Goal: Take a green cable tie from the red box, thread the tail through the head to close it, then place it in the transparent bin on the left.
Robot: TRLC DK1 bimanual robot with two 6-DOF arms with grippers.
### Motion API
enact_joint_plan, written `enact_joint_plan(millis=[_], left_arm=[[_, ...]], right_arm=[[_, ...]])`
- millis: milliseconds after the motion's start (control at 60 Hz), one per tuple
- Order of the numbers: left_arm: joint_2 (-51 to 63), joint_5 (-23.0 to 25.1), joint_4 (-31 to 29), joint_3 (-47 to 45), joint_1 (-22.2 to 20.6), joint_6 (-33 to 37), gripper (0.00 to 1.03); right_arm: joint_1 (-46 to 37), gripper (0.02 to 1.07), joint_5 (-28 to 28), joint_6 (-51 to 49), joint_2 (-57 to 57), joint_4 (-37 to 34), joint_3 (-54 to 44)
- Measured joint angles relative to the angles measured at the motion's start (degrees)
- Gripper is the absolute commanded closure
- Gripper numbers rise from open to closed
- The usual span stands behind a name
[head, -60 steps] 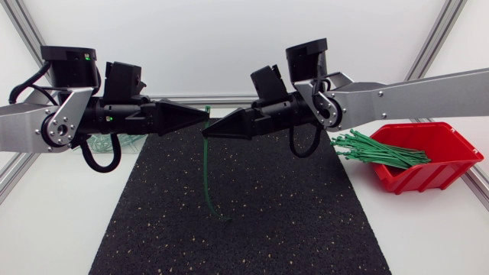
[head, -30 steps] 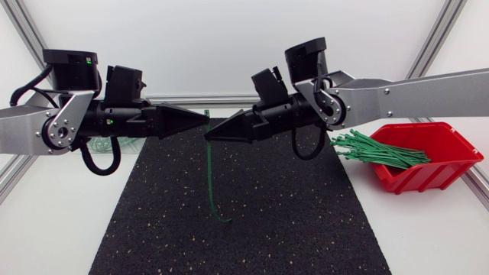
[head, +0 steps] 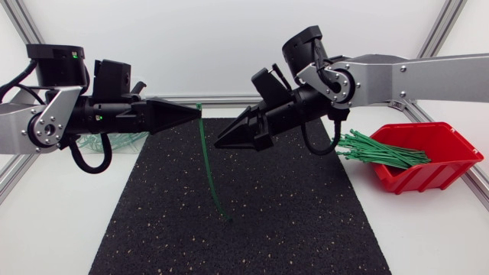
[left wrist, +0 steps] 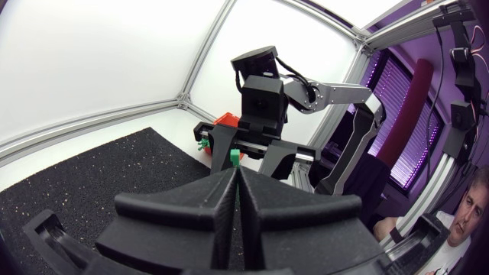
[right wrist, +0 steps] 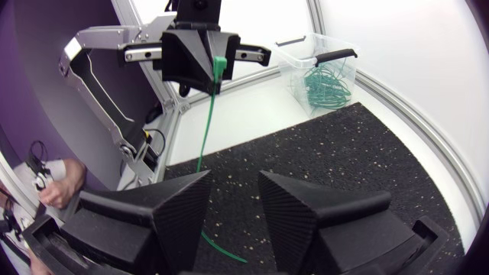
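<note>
A white table fills the scene. A black speckled mat lies down its middle, from the far edge to the near one. White wall panels close off the far side. An aluminium rail runs along the table's far edge, and a left post and a right post slant up at the far corners. The light is bright and even, with only soft shadows on the mat.
</note>
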Motion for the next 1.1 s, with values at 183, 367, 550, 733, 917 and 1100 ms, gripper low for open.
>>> enact_joint_plan(millis=[183, 367, 550, 733, 917, 1100], left_arm=[[-0.1, 0.7, -0.2, 0.0, 0.0, 0.0, 0.99], [-0.1, 1.0, -1.2, 0.0, 0.3, 0.0, 1.00], [1.8, 1.0, -3.7, 2.1, 1.5, 0.0, 1.00], [4.5, -0.3, -6.0, 4.7, 1.7, 0.0, 1.00], [6.8, -2.0, -7.1, 6.8, 2.2, 0.0, 1.00], [8.3, -3.2, -7.1, 8.9, 2.7, 0.1, 1.00]], right_arm=[[0.9, 0.53, 6.5, -8.9, -0.1, -4.2, 0.1], [0.8, 0.53, 11.8, -14.6, -1.3, -5.0, 0.1], [0.6, 0.52, 19.0, -20.5, -4.7, -5.9, -0.2], [1.3, 0.37, 29.2, -26.8, -6.5, -8.7, -0.8], [4.0, 0.23, 39.5, -31.9, -6.4, -9.8, -3.4], [4.2, 0.07, 44.7, -34.0, -6.3, -8.6, -4.8]])
